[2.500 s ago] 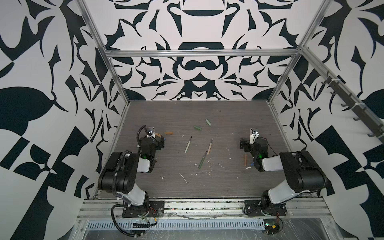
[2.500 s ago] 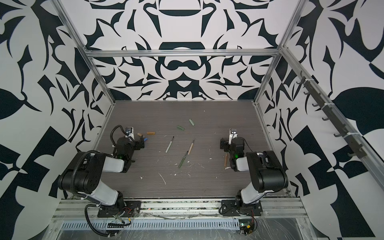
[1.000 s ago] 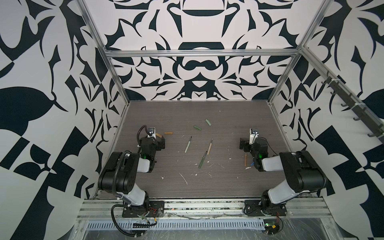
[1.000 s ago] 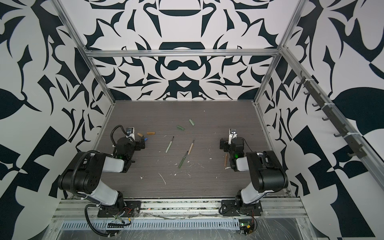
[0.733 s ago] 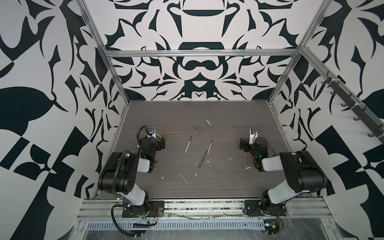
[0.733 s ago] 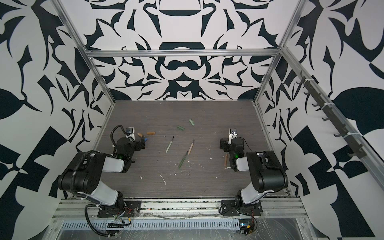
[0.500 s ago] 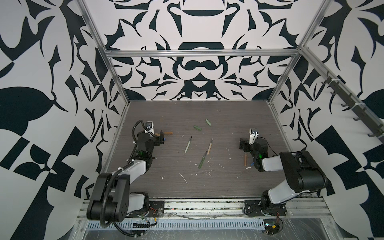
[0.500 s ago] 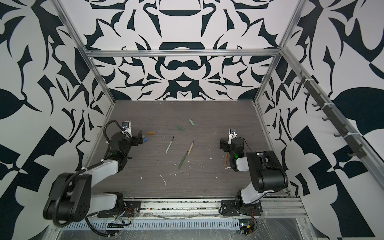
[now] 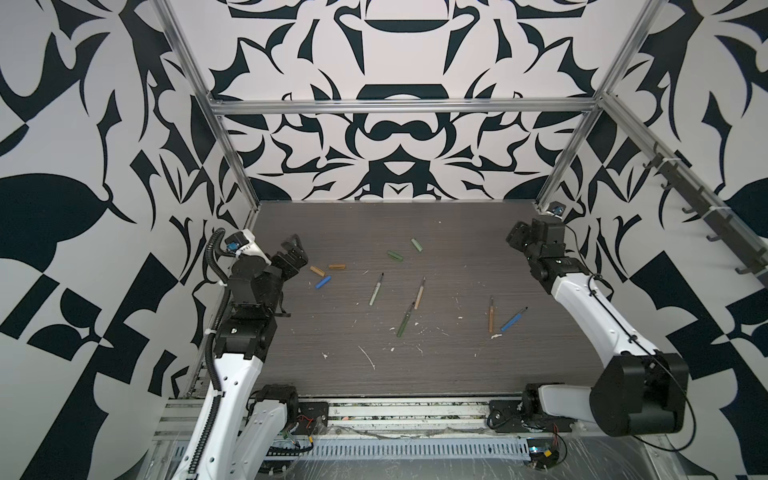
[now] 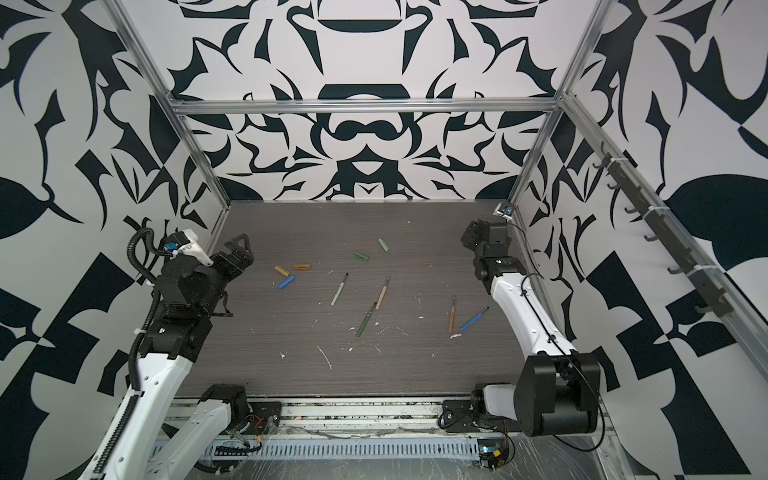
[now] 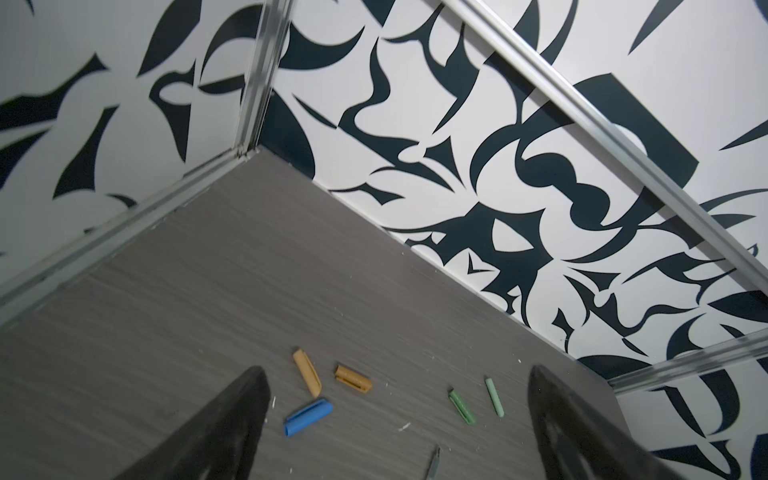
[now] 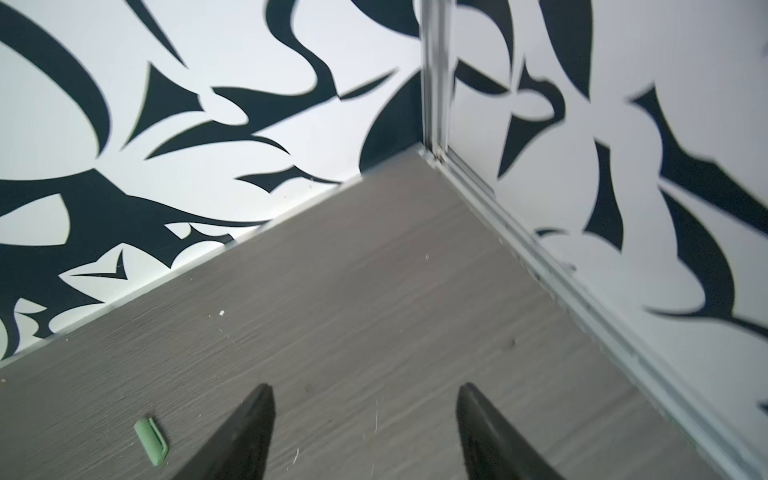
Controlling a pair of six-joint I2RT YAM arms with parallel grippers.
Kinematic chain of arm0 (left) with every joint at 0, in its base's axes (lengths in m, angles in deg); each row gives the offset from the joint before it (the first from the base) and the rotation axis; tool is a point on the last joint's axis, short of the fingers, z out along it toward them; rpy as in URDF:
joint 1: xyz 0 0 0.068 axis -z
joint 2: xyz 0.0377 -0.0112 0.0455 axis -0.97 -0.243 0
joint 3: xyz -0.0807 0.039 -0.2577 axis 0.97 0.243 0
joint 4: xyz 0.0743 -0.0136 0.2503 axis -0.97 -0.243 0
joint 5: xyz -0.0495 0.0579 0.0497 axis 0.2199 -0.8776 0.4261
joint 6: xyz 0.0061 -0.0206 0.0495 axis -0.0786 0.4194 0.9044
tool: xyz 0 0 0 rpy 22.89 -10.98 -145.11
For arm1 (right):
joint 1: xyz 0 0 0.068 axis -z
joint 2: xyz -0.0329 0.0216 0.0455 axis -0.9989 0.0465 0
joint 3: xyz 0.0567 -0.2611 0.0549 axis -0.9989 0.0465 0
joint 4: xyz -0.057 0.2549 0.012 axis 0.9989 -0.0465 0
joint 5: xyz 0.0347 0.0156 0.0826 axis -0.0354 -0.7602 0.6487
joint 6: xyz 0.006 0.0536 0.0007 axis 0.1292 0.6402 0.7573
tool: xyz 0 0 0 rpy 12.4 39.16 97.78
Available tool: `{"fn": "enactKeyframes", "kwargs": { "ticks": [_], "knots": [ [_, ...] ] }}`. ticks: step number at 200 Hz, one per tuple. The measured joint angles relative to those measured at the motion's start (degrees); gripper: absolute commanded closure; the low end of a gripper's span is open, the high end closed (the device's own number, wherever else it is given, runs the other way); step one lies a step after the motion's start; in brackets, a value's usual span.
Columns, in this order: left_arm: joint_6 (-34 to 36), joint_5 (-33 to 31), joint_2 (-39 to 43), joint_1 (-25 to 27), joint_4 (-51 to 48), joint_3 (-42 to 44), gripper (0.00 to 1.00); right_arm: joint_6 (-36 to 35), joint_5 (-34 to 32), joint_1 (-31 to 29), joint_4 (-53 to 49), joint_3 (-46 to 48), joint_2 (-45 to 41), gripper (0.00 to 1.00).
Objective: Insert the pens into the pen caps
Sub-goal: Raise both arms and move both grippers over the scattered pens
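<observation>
Your left end effector (image 11: pixel 397 370) and right end effector (image 12: pixel 365 386) are both spread, empty. Square up over the blue cap (image 11: pixel 308 417), then pinch mid-body.

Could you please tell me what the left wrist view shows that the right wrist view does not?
Left wrist only: the tan cap, orange-brown cap, blue cap, dark green cap, one pen tip and the open left gripper.
Right wrist only: the open right gripper.
Shared: the grey table, the patterned walls, and probably the pale green cap, if the green cap in the right wrist view is the same one.
</observation>
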Motion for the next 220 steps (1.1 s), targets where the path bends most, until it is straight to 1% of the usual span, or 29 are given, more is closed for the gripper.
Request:
{"fn": "enactKeyframes", "kwargs": {
  "ticks": [15,29,41,55,59,61,65,73,84,104,127,149,164,188,220],
  "knots": [
    [-1.8,2.8,-0.7,-0.1,-4.5,0.2,0.01,0.9,3.5,0.3,-5.1,1.1,0.0,0.38],
    [-2.6,5.4,-2.4,-0.2,-7.7,0.3,0.05,1.6,6.6,-0.2,-9.1,2.3,-0.1,0.54],
    [-3.5,7.7,-3.9,-0.2,-9.4,1.0,0.06,1.7,8.9,-1.0,-11.9,3.1,-0.1,0.60],
    [-4.8,10.4,-5.6,-0.2,-10.6,2.8,0.14,2.1,10.5,-2.6,-14.6,3.7,0.0,0.65],
    [-4.9,11.1,-5.9,-0.2,-11.0,3.3,0.14,2.4,10.7,-3.1,-15.4,3.7,0.2,0.66],
    [-5.6,11.3,-6.3,-0.2,-11.1,3.6,0.18,2.2,10.7,-3.5,-15.7,3.7,0.2,0.66],
    [-5.7,11.8,-6.7,-0.2,-11.5,4.1,0.21,2.5,10.6,-4.2,-16.3,3.7,0.3,0.66],
    [-6.8,12.6,-7.5,-0.2,-11.7,5.2,0.23,2.5,10.0,-6.3,-17.4,3.8,0.8,0.67],
    [-8.0,13.5,-8.3,-0.2,-12.0,6.6,0.23,2.6,8.9,-9.2,-18.3,4.1,1.4,0.67],
    [-8.5,14.9,-8.3,-0.2,-12.1,7.8,0.18,2.6,8.7,-12.8,-19.8,4.9,2.2,0.68],
    [-7.2,18.4,-9.0,-0.2,-10.9,7.7,0.20,2.8,9.0,-13.4,-20.1,6.5,2.0,0.69],
    [-5.5,22.3,-12.4,0.1,-9.5,7.6,0.23,3.2,9.3,-13.4,-20.0,8.9,0.8,0.70],
    [-4.3,23.5,-14.8,0.9,-9.5,7.6,0.25,3.5,10.0,-13.3,-20.3,10.2,-0.4,0.75],
    [-2.4,24.2,-16.9,4.8,-9.3,7.6,0.28,4.1,11.4,-13.6,-20.3,10.5,-0.9,0.79],
    [-0.5,22.3,-19.3,13.8,-9.2,6.6,0.31,4.8,12.1,-16.1,-20.3,10.6,-0.9,0.82]
  ]
}}
